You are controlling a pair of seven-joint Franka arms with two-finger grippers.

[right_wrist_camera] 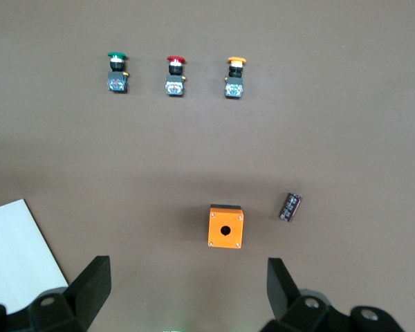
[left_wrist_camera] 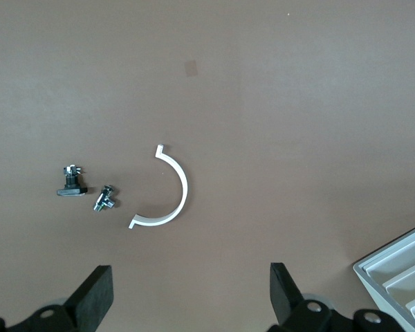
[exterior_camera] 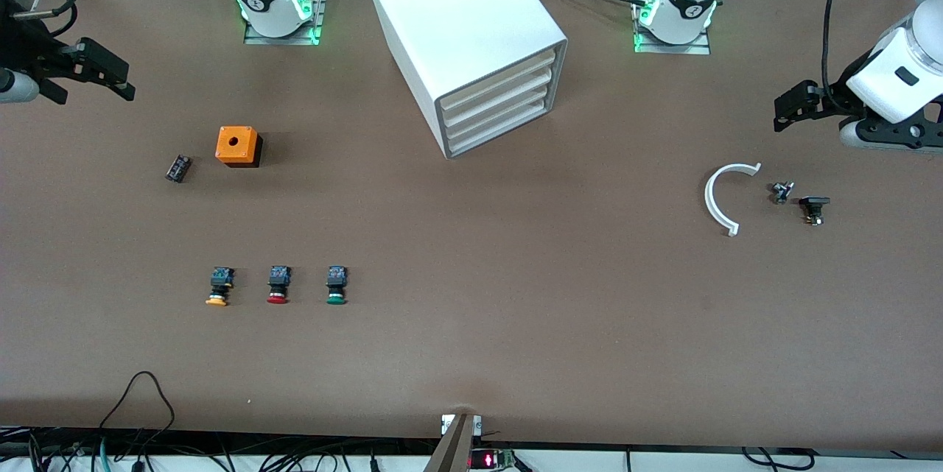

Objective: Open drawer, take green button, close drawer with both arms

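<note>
Front view shows the large white box cabinet with all four cream-fronted drawers shut, fronts facing the left arm's end, so the left gripper, fingers spread and empty, looks better placed. The right gripper, also spread, hangs nearer the green-capped button, which lies on the table beside the red-capped one.

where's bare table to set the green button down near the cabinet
Bare table lies in front of the cabinet, between the green button and the white curved clip. Crowded: the three-button row, and the small fittings beside the clip.
</note>
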